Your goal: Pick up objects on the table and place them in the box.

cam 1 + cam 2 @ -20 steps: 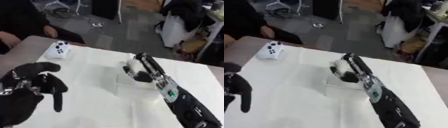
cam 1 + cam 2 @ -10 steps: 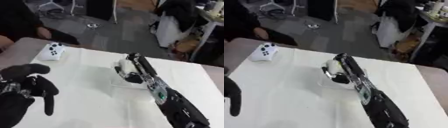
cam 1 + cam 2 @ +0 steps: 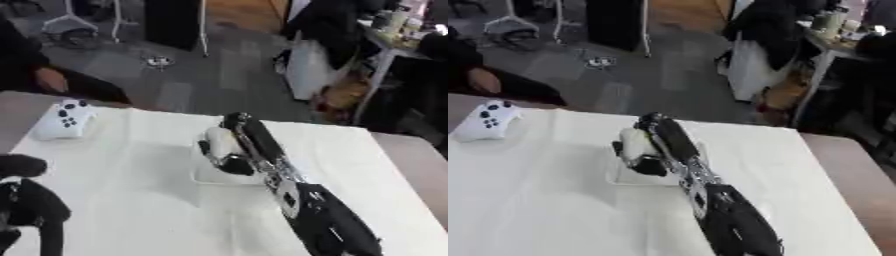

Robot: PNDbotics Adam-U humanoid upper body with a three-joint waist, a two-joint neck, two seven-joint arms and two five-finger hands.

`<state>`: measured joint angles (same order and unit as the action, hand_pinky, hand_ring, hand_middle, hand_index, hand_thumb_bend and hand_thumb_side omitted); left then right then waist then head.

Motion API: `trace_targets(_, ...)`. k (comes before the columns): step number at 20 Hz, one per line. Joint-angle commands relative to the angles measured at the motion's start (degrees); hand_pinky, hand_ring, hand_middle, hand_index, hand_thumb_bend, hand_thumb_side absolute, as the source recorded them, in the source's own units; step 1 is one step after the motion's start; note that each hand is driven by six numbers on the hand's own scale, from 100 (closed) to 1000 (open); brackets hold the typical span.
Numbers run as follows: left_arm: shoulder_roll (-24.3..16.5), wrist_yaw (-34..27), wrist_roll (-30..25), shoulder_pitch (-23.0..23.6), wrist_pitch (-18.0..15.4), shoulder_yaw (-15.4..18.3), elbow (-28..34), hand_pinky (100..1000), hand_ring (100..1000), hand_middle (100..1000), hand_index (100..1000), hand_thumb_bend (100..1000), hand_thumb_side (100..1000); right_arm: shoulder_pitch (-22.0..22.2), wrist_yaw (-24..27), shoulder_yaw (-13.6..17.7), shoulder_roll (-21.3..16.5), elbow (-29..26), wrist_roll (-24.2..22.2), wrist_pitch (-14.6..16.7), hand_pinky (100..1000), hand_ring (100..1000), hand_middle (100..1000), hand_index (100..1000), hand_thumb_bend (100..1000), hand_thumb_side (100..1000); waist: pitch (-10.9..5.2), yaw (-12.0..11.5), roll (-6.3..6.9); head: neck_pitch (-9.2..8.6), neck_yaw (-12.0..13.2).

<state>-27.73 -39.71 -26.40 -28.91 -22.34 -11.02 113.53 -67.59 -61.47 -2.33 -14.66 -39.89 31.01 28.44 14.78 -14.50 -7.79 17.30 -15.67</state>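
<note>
My right hand (image 3: 255, 139) reaches in from the lower right and hangs over a clear shallow box (image 3: 205, 173) in the middle of the white table (image 3: 131, 200). Its fingers and thumb are curled round a white rounded object (image 3: 219, 142), held just above or inside the box; I cannot tell whether it touches the bottom. A white game controller (image 3: 63, 120) lies at the table's far left, well away from both hands. My left hand (image 3: 31, 212) shows at the lower left corner with relaxed fingers and holds nothing.
The white cloth ends at a brown tabletop strip (image 3: 418, 170) on the right. Beyond the far edge is grey floor with black stands and bags. Bare cloth lies between the controller and the box.
The whole picture has shifted, so the camera moved. My right hand stays over the box with the white object in it. Less of my left hand shows now.
</note>
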Motion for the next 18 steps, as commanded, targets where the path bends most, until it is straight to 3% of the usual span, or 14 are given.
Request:
trace_targets(1, 0.0, 0.1, -0.1, -0.9, -0.2, 0.2, 1.1, 388, 719, 850, 916, 564, 857, -0.7, -2.4, 0.7, -1.4, 0.7, 1.8, -0.3, 100, 100, 232, 192, 293, 517, -0.34, 0.0, 0.95, -1.23, -0.9)
trace_targets(3, 0.2, 0.3, -0.2, -0.8, -0.2, 0.1, 1.1, 386, 719, 850, 917, 562, 862, -0.7, -2.6, 1.0, -1.3, 1.6, 1.9, -0.5, 100, 100, 244, 199, 297, 509, 0.03, -0.1, 1.05, -1.40, -0.8)
trace_targets(4, 0.3, 0.4, -0.2, -0.8, -0.2, 0.1, 1.1, 386, 719, 850, 917, 561, 865, -0.7, -2.6, 1.1, -1.2, 2.0, 1.7, -0.6, 100, 100, 315, 244, 291, 593, 0.21, -0.1, 1.07, -1.41, -0.7)
trace_targets(5, 0.3, 0.6, -0.2, -0.7, -0.2, 0.1, 1.1, 386, 719, 850, 917, 561, 865, -0.8, -2.7, 1.1, -1.2, 2.4, 1.3, -0.8, 100, 100, 343, 266, 323, 614, 0.31, -0.1, 1.09, -1.39, -0.7)
trace_targets(7, 0.4, 0.8, -0.1, -0.7, -0.2, 0.0, 1.1, 386, 719, 850, 917, 561, 866, -0.8, -4.3, 0.9, -1.2, 2.8, 0.3, -2.4, 100, 327, 526, 393, 522, 886, 0.46, -0.1, 1.11, -1.21, -0.7)
trace_targets(8, 0.4, 0.8, -0.1, -0.8, -0.2, 0.0, 1.1, 386, 720, 850, 917, 561, 865, -0.8, -5.3, 0.8, -1.2, 3.0, -0.3, -3.4, 100, 406, 589, 422, 570, 948, 0.51, -0.1, 1.11, -1.11, -0.6)
trace_targets(9, 0.4, 0.9, -0.1, -0.8, -0.3, -0.1, 1.1, 386, 720, 850, 917, 561, 865, -0.8, -6.3, 0.8, -1.1, 3.1, -1.0, -4.4, 100, 406, 589, 422, 570, 948, 0.53, -0.1, 1.13, -1.05, -0.6)
trace_targets(10, 0.4, 0.9, -0.1, -0.8, -0.3, -0.1, 1.1, 386, 720, 850, 917, 562, 864, -0.8, -7.0, 0.8, -1.0, 3.3, -1.6, -5.3, 337, 538, 711, 498, 608, 1000, 0.53, -0.1, 1.12, -1.04, -0.6)
trace_targets(11, 0.4, 0.9, -0.1, -0.8, -0.3, -0.1, 1.1, 386, 720, 850, 917, 562, 864, -0.8, -7.7, 0.9, -0.9, 3.3, -2.2, -6.2, 315, 527, 702, 493, 606, 1000, 0.53, -0.1, 1.13, -1.03, -0.6)
trace_targets(12, 0.4, 0.9, -0.1, -0.9, -0.3, -0.1, 1.1, 386, 719, 850, 917, 562, 864, -0.7, -8.1, 0.9, -0.8, 3.5, -3.0, -7.1, 531, 637, 771, 544, 628, 1000, 0.52, -0.1, 1.12, -1.04, -0.5)
trace_targets(13, 0.4, 0.9, -0.1, -0.9, -0.3, -0.1, 1.1, 386, 719, 850, 917, 562, 864, -0.7, -8.6, 1.0, -0.7, 3.7, -3.9, -8.1, 514, 627, 767, 539, 625, 1000, 0.51, -0.1, 1.11, -1.03, -0.5)
trace_targets(14, 0.4, 0.9, -0.1, -0.9, -0.3, -0.1, 1.1, 386, 719, 850, 917, 562, 864, -0.7, -8.9, 1.0, -0.7, 3.8, -5.0, -9.0, 664, 722, 811, 581, 653, 1000, 0.51, -0.1, 1.11, -0.99, -0.4)
trace_targets(15, 0.4, 0.8, -0.1, -0.9, -0.3, -0.1, 1.1, 386, 719, 850, 916, 562, 864, -0.7, -9.1, 1.0, -0.6, 3.9, -6.1, -9.9, 657, 718, 808, 579, 651, 1000, 0.51, -0.1, 1.10, -0.95, -0.3)
trace_targets(18, 0.3, 0.9, -0.1, -0.9, -0.4, -0.1, 1.1, 386, 719, 850, 917, 563, 864, -0.6, -9.2, 1.1, -0.5, 4.2, -9.6, -11.9, 759, 778, 863, 626, 705, 1000, 0.54, -0.1, 1.08, -0.85, -0.1)
